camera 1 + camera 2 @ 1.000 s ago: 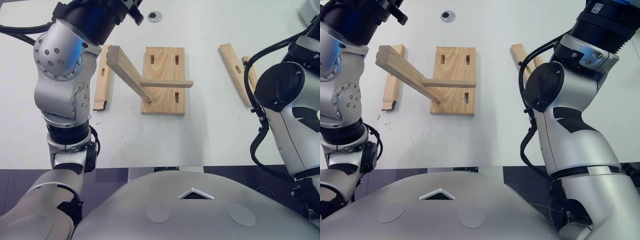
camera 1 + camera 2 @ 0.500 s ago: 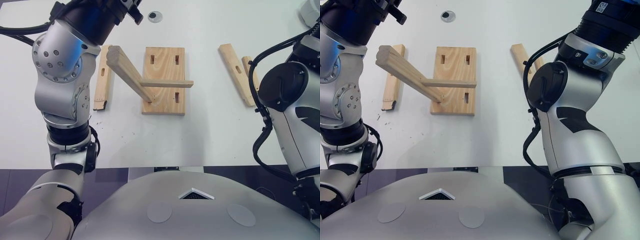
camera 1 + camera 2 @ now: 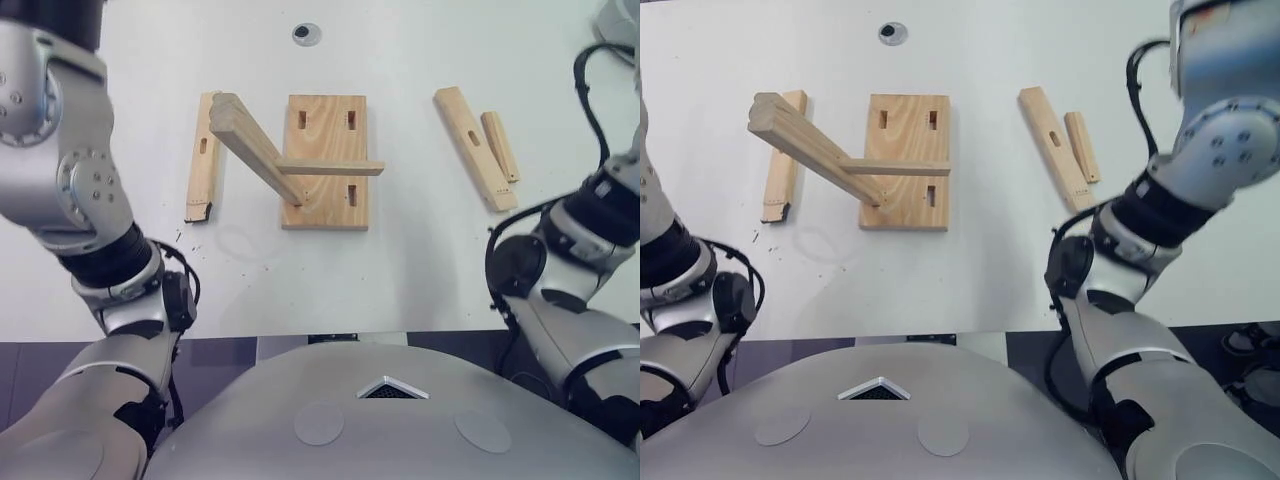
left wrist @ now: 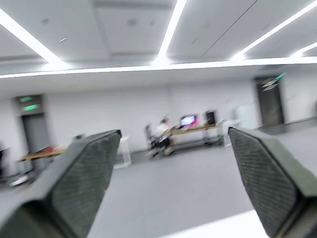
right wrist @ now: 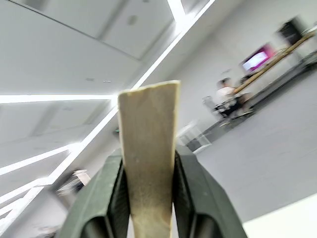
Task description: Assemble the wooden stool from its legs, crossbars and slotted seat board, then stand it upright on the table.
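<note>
Right fingers (image 5: pixel 111 196): clamped on a flat wooden piece (image 5: pixel 148 124). Its long axis lies in line with the fingers and its free end sits past the tips. Leg or crossbar, you cannot tell. Left fingers (image 4: pixel 84 183): spread wide, nothing between them. Both wrist cameras look out at the room, so neither pair points down at the desk (image 3: pixel 400 260).

Seat board (image 3: pixel 326 135): flat on the desk, long axis running away from you. Its near-left slot carries a leg (image 3: pixel 255 148) that leans up and out to the board's left. A crossbar (image 3: pixel 335 168) runs from that leg rightward across the board's middle. The near-right slot and both far slots are open.

Left of the board, just beside it: a loose leg (image 3: pixel 203 155), parallel to the board. Your free left arm is the nearer one. Right of the board, well apart: a slotted leg (image 3: pixel 472 145) with a short piece (image 3: pixel 498 145) beside it, on the right arm's side.

Judgement: the held piece must come down and leftward to the board, its axis turned upright over an open slot.
</note>
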Controlling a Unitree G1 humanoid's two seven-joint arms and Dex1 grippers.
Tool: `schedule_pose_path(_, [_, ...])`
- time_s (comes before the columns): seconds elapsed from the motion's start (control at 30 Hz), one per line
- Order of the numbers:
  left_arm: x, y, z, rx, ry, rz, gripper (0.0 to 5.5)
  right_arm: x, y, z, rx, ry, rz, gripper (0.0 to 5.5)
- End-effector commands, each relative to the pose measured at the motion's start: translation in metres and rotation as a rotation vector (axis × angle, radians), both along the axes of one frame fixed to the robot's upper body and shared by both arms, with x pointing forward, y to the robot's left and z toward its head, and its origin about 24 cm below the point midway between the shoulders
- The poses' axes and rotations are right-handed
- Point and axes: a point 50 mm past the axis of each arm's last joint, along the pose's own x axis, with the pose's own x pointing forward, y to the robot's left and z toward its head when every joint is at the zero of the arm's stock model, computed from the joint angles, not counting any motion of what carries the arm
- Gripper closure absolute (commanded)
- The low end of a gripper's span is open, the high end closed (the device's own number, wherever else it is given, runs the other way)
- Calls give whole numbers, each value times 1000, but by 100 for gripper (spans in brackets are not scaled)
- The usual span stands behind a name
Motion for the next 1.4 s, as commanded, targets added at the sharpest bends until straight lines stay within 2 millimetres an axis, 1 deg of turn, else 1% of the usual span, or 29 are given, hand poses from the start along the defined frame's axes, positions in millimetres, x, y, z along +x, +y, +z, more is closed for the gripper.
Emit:
schedule_pose_path(0.03, [-30, 2, -91, 4, 399, -11, 126, -46, 3, -60, 40, 141, -46, 448])
schedule_pose_path(0.07, [-37, -4, -114, 79, 483, -46, 126, -54, 6, -77, 75, 188, -30, 448])
schedule_pose_path(0.1, [-43, -8, -130, 159, 535, -82, 126, -60, 7, -91, 101, 226, -25, 448])
schedule_pose_path(0.13, [-46, -9, -140, 261, 555, -92, 126, -66, 5, -102, 142, 253, -29, 448])
schedule_pose_path(0.17, [-47, -8, -148, 330, 565, -93, 126, -72, -1, -113, 182, 280, -57, 448])
schedule_pose_path(0.23, [-50, -6, -160, 412, 578, -92, 126, -80, -8, -124, 221, 316, -83, 448])
schedule_pose_path(0.33, [-56, -15, -176, 468, 607, -137, 126, -81, -1, -137, 202, 389, -34, 448])
schedule_pose_path(0.43, [-55, -31, -186, 482, 622, -228, 126, -81, 9, -153, 191, 469, 26, 448])
schedule_pose_path(0.47, [-55, -35, -189, 499, 632, -258, 126, -80, 11, -154, 192, 475, 37, 448])
schedule_pose_path(0.53, [-57, -40, -195, 533, 664, -308, 126, -76, 11, -152, 194, 459, 47, 448])
schedule_pose_path(0.63, [-60, -39, -201, 546, 709, -304, 126, -72, 9, -146, 181, 430, 55, 448])
schedule_pose_path(0.73, [-61, -37, -198, 494, 710, -279, 126, -73, 0, -144, 162, 418, 23, 448])
schedule_pose_path(0.8, [-60, -42, -199, 483, 704, -291, 126, -73, -7, -141, 160, 396, -9, 448])
schedule_pose_path(0.9, [-60, -54, -198, 455, 692, -313, 126, -75, -16, -123, 142, 339, -17, 448])
schedule_pose_path(0.93, [-60, -57, -198, 447, 691, -317, 126, -77, -17, -118, 145, 330, -11, 448])
schedule_pose_path(1.0, [-63, -62, -197, 431, 692, -323, 126, -80, -15, -115, 178, 340, 9, 448])
schedule_pose_path(1.1, [-64, -66, -197, 422, 698, -326, 126, -82, -5, -123, 198, 392, 45, 448])
schedule_pose_path(1.17, [-63, -68, -197, 418, 697, -326, 126, -81, 0, -130, 168, 423, 63, 448])
schedule_pose_path(1.33, [-59, -72, -194, 409, 686, -343, 126, -78, 0, -141, 108, 453, 16, 448])
schedule_pose_path(1.4, [-59, -73, -194, 408, 685, -345, 126, -79, 3, -141, 26, 445, 4, 448])
